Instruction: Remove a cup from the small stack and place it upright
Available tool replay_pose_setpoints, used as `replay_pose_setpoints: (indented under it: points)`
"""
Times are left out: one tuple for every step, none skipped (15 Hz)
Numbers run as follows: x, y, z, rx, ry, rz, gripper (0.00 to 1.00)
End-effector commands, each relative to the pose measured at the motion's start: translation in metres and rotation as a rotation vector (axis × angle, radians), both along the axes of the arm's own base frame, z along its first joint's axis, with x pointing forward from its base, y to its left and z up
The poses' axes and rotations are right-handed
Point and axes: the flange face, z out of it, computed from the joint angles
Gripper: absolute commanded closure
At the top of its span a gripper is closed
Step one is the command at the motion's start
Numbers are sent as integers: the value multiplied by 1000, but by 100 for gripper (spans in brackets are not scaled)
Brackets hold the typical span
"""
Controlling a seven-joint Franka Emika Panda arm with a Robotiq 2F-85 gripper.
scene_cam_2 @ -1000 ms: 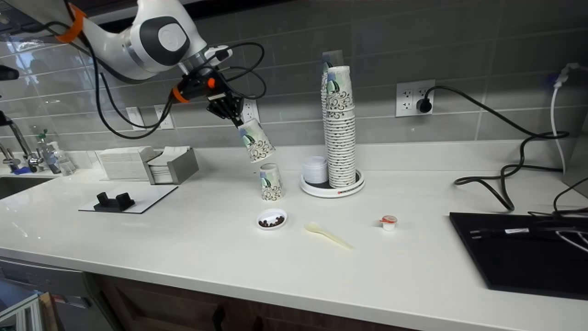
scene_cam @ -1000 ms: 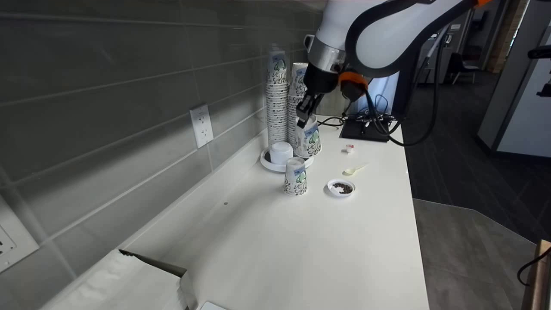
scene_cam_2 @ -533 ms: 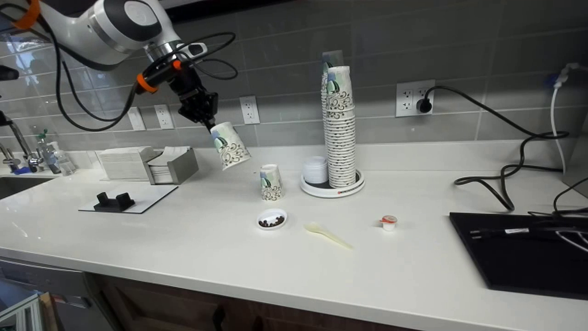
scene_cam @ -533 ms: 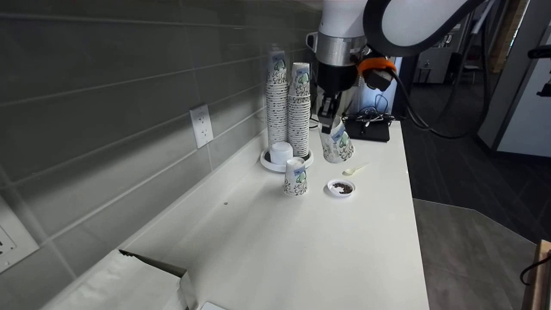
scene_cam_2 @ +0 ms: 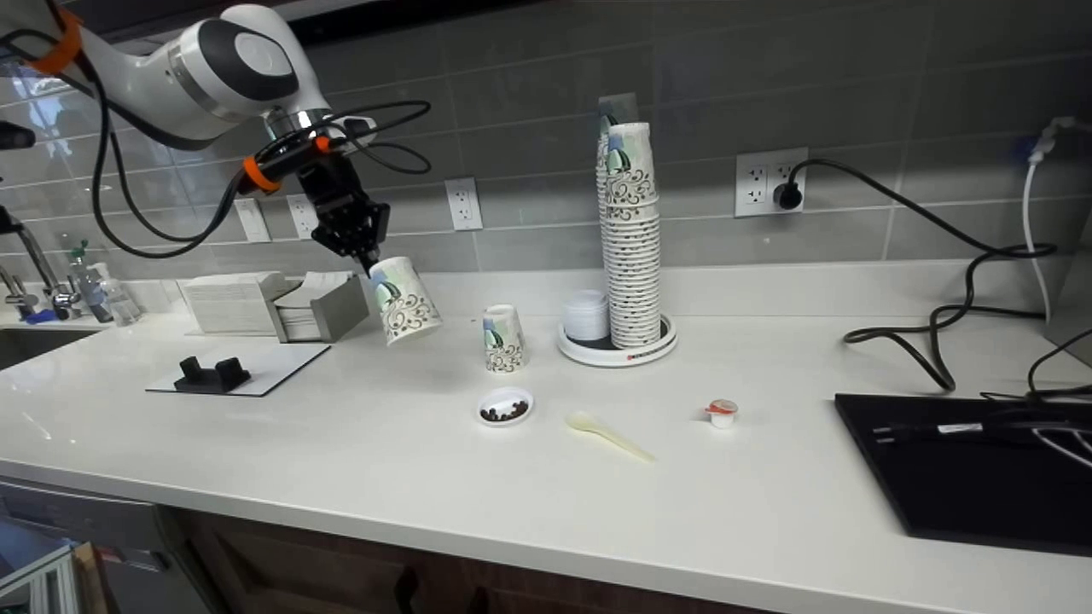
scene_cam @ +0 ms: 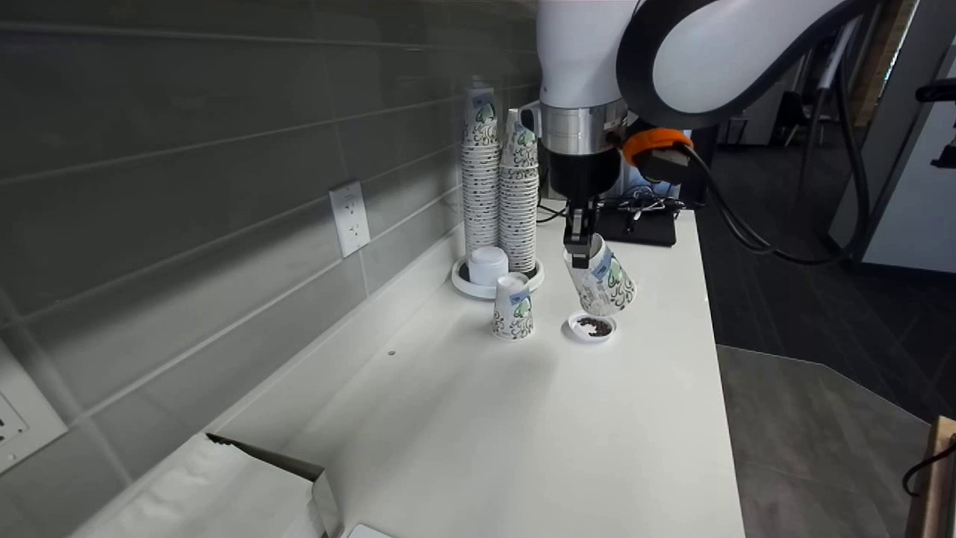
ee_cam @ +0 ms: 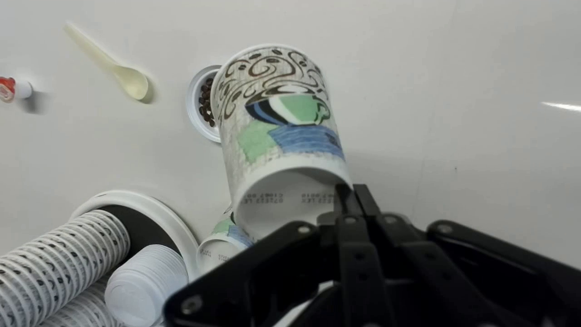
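1. Wrist view: the gripper (ee_cam: 352, 190) holds the cup (ee_cam: 277, 104), with its two fingers squeezed together on the rim at the cup's bottom end.
2. The cup is upside down and tipped over a bit. In both exterior views it hangs in the air above the white counter (scene_cam_2: 341, 460). Seen from the wrist, it hides part of a little dish (ee_cam: 194, 100).
3. The small stack (scene_cam_2: 505, 339) stands bottom up on the counter, closer to the back edge by the wall (scene_cam_2: 546, 196) than to the front edge. I can see the side of just one cup, so I cannot tell how many are in it.
4. The dish has dark beans (scene_cam_2: 505, 415) in it and sits about halfway between the back and front edges.
5. A pale yellow spoon (scene_cam_2: 610, 437) lies closer to the front edge than the dish does.
6. Near the back edge, a round tray (scene_cam_2: 618, 360) holds two tall towers of cups (scene_cam: 517, 202) and a short white pile (scene_cam_2: 586, 315).
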Motion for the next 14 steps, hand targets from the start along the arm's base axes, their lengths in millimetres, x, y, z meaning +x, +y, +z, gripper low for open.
replay_pose_setpoints:
  points:
    - [-2, 11, -6, -59, 96, 60, 99]
    - [-5, 18, -13, -89, 149, 86, 99]
    - [-8, 26, -20, -96, 191, 119, 99]
    - [-9, 36, -29, -126, 231, 141, 99]
    - [-12, 44, -35, -146, 271, 168, 99]
    - [-13, 51, -44, -186, 306, 180, 99]
    - [-10, 57, -52, -228, 326, 195, 99]
    - [-5, 65, -61, -266, 330, 223, 99]
    - [-1, 71, -68, -310, 339, 247, 99]
    - [4, 77, -77, -344, 354, 274, 99]
    - [10, 84, -86, -374, 370, 303, 99]
    - [15, 89, -95, -407, 389, 328, 99]
    - [20, 96, -107, -435, 407, 359, 99]
    - [24, 102, -116, -466, 426, 386, 99]
